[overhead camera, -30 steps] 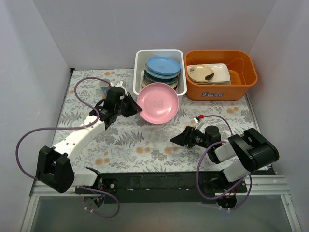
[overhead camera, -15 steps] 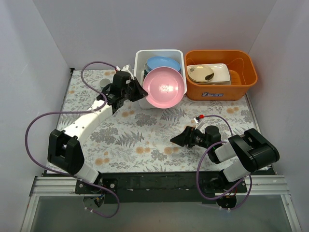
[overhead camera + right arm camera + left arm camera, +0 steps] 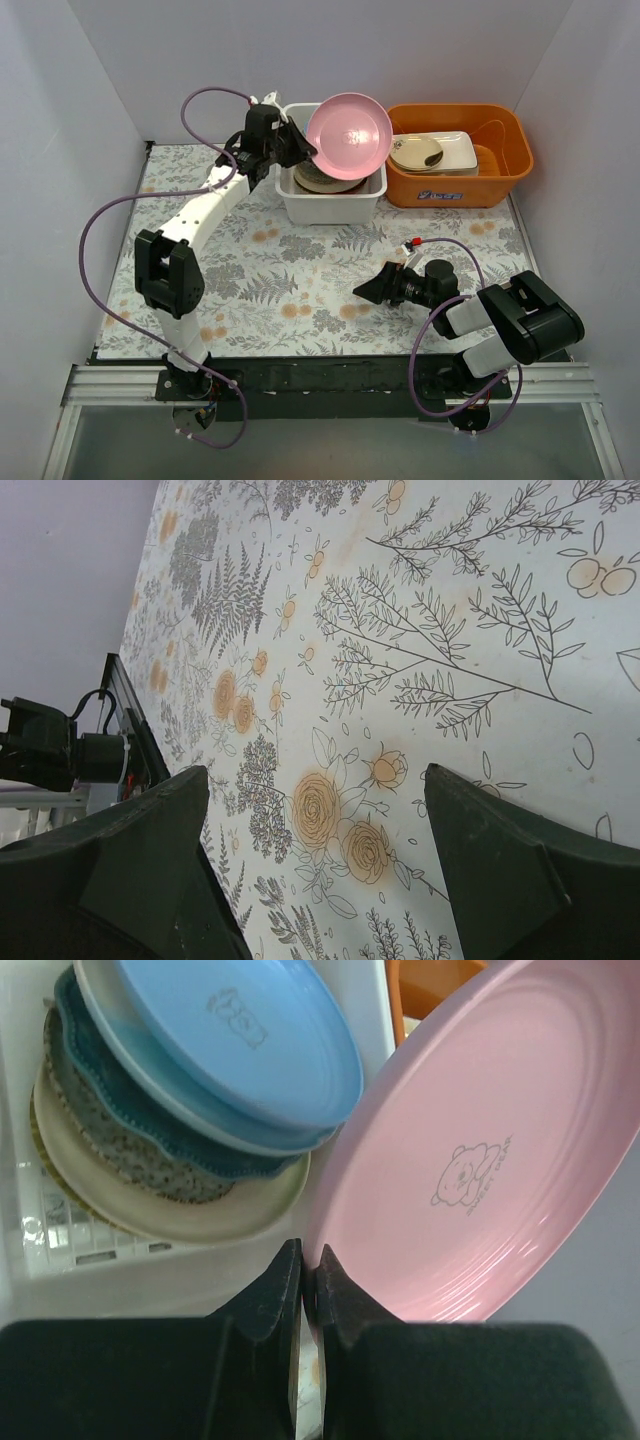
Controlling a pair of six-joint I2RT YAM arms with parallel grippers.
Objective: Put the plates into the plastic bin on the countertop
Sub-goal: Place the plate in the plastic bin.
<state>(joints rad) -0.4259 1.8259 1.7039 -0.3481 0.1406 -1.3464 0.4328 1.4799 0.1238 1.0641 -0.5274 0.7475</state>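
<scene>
Holding the pink plate (image 3: pixel 349 135) by its rim, the left gripper (image 3: pixel 306 150) has its fingers pinched tight on the plate's left edge. The plate hangs tilted above the plastic bin (image 3: pixel 330 207), over the bin's back-right part. Edge pinch makes sense: the plate is too wide to span and the rim is the only thin part.

Left wrist view: jaws nearly touching with the rim between them, plate face toward the camera, bear print visible. Below, inside the bin, a stack of plates (image 3: pixel 200 1110) leans, blue on top, teal under it, a speckled one, cream at the bottom. The tilt probably lets the pink one slide onto that leaning stack.

Judgement: late carry step, release not yet done. The plate needs lowering into the bin before letting go, or it may clip the bin's rim or the orange tub (image 3: pixel 500 172) just right of the bin.

Right gripper (image 3: pixel 366 288) sits low over the countertop (image 3: pixel 290 275) in front of the bin, well apart, fingers spread wide, holding nothing. No loose plates show on the countertop.
</scene>
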